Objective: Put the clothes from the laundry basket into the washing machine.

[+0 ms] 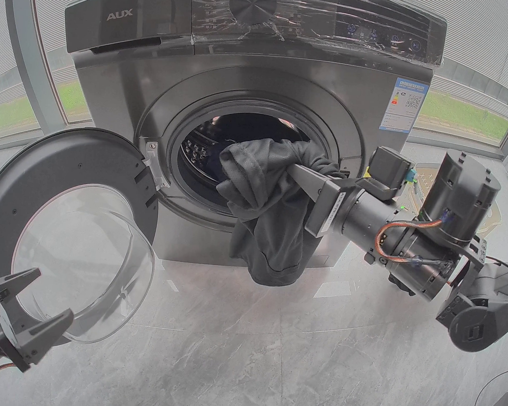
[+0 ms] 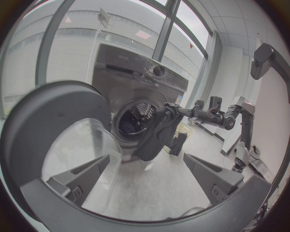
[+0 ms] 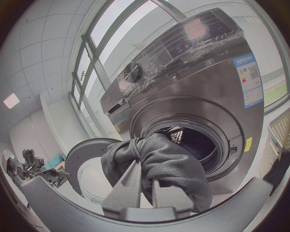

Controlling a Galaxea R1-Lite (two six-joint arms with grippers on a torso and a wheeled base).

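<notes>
The right tool (image 1: pixel 296 172) pinches a dark grey, finely perforated garment (image 1: pixel 265 213) at the rim of the washing machine's (image 1: pixel 245 69) round drum opening (image 1: pixel 203 152). The top fold lies over the rim and the rest droops down the brushed-metal front. The round door (image 1: pixel 56 166), with its clear bulging window, stands swung wide to the left. The left tool (image 1: pixel 51 294), fingers spread, hovers by the door's lower edge. A wide stretch of pale marbled floor (image 1: pixel 228 347) lies between the tools.

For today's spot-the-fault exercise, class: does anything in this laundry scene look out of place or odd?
The dark grey mesh garment, held in the shut jaws of the right gripper, hangs mostly outside the silver washing machine's round opening, drooping over its front. Crinkled clear film covers the control panel.
</notes>
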